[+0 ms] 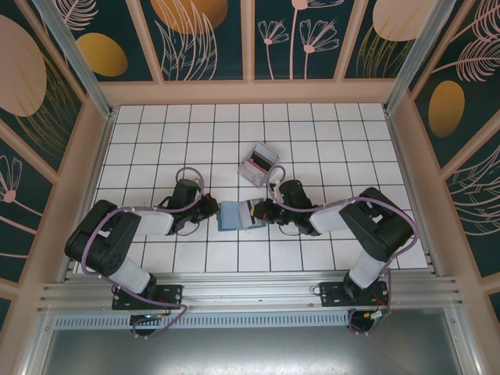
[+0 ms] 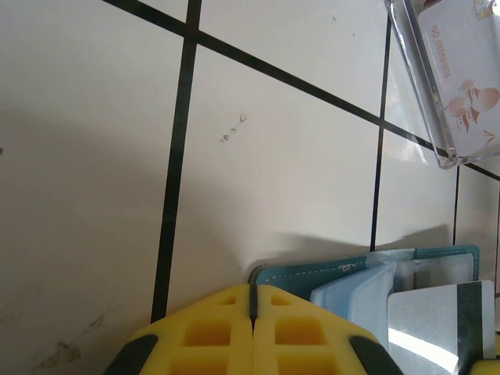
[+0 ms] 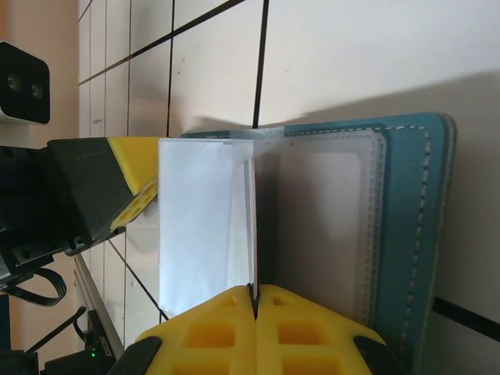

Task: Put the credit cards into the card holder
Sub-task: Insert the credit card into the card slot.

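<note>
The teal card holder (image 1: 234,215) is laid open on the tiled table (image 1: 328,133) between the two grippers, near the clear stand (image 1: 258,162) in which a printed card (image 2: 461,86) is kept. The right gripper (image 3: 255,291) is closed, and a white credit card (image 3: 205,226) is pinched by its edge above the holder's clear slots. The left gripper (image 2: 254,292) is fully closed at the holder's opposite edge; whether anything is gripped there cannot be told
</note>
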Available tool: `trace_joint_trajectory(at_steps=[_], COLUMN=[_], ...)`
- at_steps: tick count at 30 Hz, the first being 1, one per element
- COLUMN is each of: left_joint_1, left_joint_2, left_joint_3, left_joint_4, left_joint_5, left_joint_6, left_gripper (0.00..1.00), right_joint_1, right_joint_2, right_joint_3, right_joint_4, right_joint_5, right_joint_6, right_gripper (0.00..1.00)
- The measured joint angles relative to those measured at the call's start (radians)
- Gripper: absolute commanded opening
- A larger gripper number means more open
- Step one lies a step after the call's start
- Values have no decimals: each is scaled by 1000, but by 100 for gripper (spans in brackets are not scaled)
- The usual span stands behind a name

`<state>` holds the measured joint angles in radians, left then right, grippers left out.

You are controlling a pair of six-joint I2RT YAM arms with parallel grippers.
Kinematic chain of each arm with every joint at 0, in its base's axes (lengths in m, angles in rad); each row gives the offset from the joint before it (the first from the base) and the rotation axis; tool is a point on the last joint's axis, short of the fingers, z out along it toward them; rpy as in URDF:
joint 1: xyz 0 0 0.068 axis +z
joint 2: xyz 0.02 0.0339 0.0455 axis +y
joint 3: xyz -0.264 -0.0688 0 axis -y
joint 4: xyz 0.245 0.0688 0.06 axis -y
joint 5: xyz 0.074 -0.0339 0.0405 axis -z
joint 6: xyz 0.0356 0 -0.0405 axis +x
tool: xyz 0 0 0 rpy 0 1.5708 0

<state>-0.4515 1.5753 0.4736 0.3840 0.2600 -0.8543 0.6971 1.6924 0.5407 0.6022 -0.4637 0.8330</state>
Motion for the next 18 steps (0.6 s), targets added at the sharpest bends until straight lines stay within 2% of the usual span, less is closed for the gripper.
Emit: trace_joint_trajectory(at_steps=[10, 18], left_joint_1=[0, -1], left_joint_2=[0, 0], left_joint_3=[-12, -19], left_joint_4=[24, 40], left_joint_5=[0, -3], left_joint_6=[-12, -17], left_gripper=[0, 0], right_joint_1=[23, 58], right_joint_2=[42, 51], right_joint_3=[10, 12], right_joint_4=[38, 76], right_joint_5=[8, 71], right_joint_6=[31, 65], right_gripper=[0, 0])
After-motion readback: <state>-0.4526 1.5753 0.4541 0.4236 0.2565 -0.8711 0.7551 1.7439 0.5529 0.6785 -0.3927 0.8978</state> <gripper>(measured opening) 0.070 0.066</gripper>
